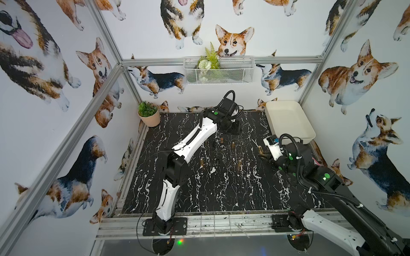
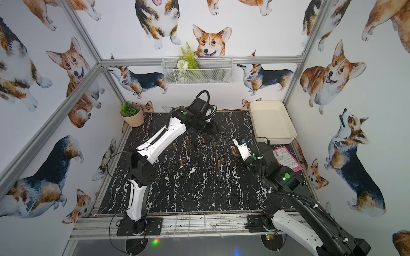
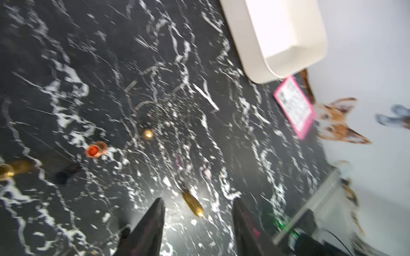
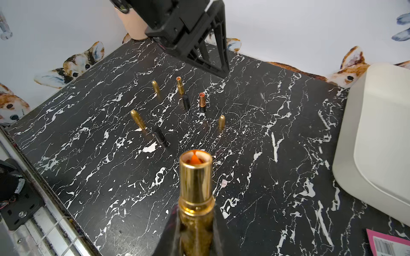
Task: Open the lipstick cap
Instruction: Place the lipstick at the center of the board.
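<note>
A: Since the gold lipstick point(image 4: 195, 177) is already uncapped, how will it handle?
B: Likely light, rigid, slick metal. Hold its lower barrel, where the right gripper point(image 4: 195, 213) pinches it above the marble tabletop point(image 4: 266, 155). Left gripper point(image 3: 199, 200) is spread, empty.

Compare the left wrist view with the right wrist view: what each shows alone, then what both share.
Left wrist only: how the left gripper stands, jaws apart and empty. Right wrist only: the uncapped gold lipstick clamped in the right gripper, and the plant pot. Both: white bin, pink label, marble table.
</note>
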Tool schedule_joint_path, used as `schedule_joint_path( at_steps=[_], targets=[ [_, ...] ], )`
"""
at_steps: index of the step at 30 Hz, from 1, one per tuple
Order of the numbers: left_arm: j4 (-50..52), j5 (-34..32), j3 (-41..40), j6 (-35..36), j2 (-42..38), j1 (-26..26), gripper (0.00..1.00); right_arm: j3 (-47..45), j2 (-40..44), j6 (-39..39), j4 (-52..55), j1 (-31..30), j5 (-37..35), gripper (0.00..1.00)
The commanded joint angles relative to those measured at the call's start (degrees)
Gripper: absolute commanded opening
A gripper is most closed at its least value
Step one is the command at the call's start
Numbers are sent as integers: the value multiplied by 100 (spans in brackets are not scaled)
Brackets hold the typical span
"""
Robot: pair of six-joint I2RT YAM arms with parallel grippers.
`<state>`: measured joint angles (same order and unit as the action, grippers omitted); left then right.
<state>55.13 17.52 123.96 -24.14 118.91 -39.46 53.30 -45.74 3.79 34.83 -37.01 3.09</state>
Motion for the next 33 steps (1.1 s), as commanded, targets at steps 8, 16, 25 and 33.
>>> schedule_joint_path(
  at_steps=[8,16,25,33],
  targets=[
    [-218,2039,-483,-310,-726,36,53,13,-293,140,-489,-8,224,3],
    [-454,2652,-604,-387,-769,-41,54,11,-418,174,-586,-8,248,3],
    [-420,2887,-636,-358,-900,-199,52,27,-624,216,-706,-8,298,3],
    [59,2665,-513,-86,-875,-402,49,99,-638,218,-687,-8,322,3]
  ],
)
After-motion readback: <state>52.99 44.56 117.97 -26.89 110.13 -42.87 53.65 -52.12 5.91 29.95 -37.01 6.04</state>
